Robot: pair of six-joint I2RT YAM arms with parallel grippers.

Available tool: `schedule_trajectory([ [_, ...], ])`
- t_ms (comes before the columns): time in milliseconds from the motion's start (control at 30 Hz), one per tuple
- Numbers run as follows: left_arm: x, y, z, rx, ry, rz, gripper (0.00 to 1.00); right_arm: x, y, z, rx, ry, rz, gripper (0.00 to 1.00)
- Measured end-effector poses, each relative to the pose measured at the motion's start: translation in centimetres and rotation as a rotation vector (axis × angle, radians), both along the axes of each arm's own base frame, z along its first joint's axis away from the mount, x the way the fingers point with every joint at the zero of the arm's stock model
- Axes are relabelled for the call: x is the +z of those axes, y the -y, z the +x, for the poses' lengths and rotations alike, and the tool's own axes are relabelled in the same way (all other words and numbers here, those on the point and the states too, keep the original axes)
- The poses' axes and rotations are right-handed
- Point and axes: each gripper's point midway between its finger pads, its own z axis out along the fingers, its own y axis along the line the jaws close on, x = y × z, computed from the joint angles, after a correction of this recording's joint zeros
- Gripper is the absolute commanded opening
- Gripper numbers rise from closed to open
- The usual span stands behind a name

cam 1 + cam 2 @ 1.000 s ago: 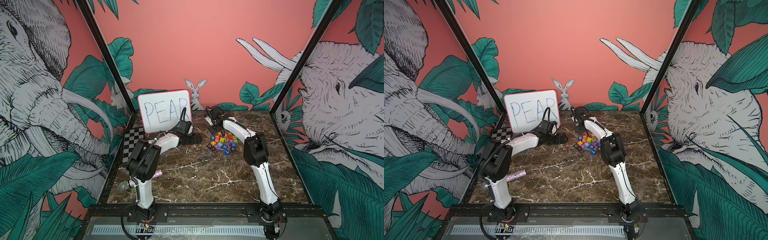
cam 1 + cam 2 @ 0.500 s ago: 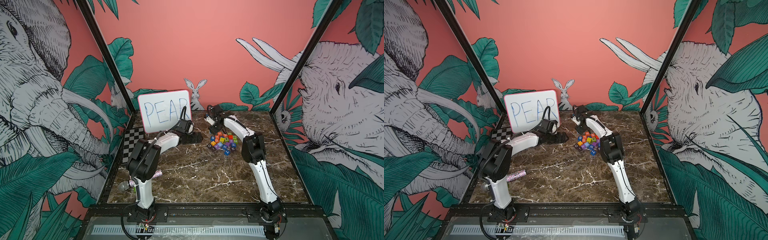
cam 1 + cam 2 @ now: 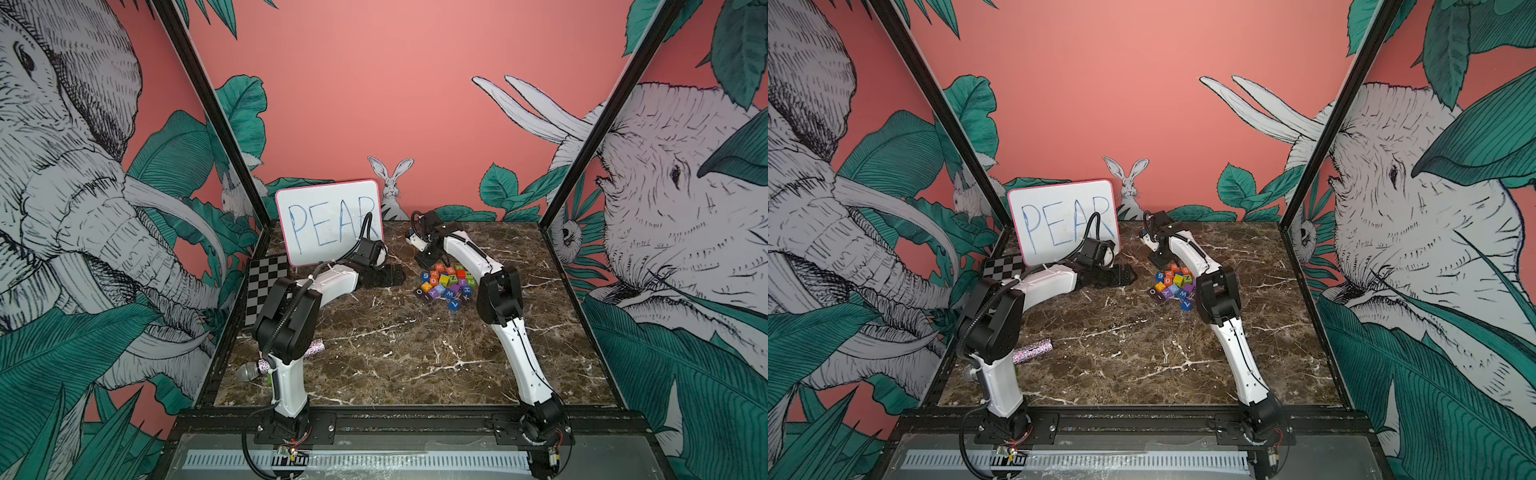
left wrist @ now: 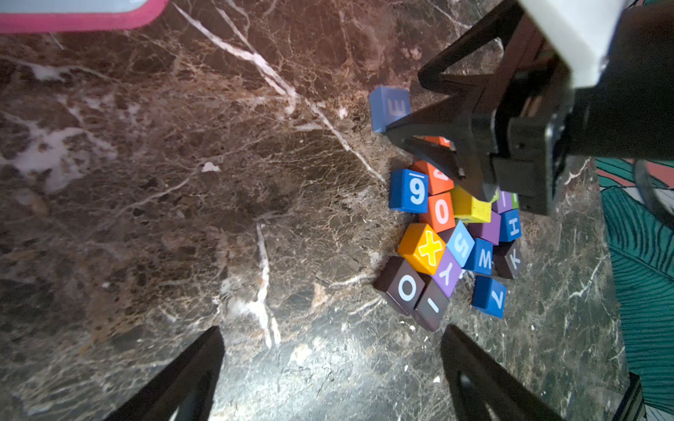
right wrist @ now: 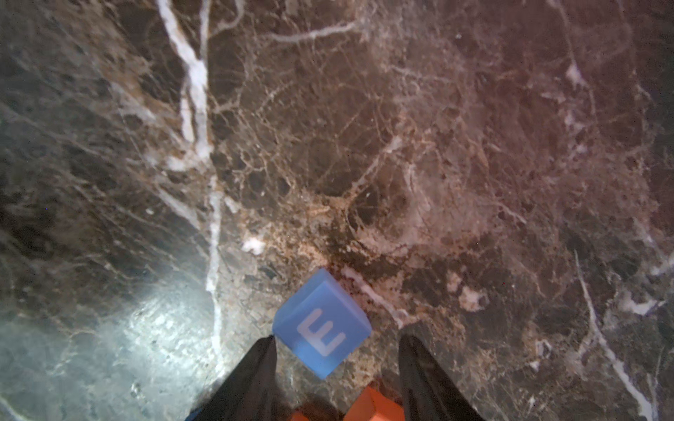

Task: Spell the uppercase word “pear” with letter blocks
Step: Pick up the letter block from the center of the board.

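Blue E block (image 5: 321,324), eleven o'clock of the pile (image 4: 441,211), sits skewed between my right pincer's (image 5: 337,339) parted tips; squeezing may spin it away.

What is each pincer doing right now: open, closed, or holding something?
Left pincer: open, empty.
Right pincer: open, with the blue E block partly between its tips; there is a gap on one side, so it is not gripped.

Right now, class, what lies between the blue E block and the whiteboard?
Only bare marble tabletop, seen in the left wrist view between blue E block and whiteboard.
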Motion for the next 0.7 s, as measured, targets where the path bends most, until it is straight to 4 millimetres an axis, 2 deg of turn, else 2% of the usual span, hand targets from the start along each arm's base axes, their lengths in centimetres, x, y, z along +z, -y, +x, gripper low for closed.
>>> schedule_trajectory([
  [533, 0.0, -0.1, 0.0, 0.005, -0.003, -0.001, 0.94, -0.5, -0.8, 0.5, 0.014, -0.006, 0.034, 0.52],
  [700, 0.0, -0.1, 0.1, 0.007, -0.003, -0.001, 0.94, -0.9, -1.2, 0.5, 0.016, -0.016, 0.050, 0.48],
])
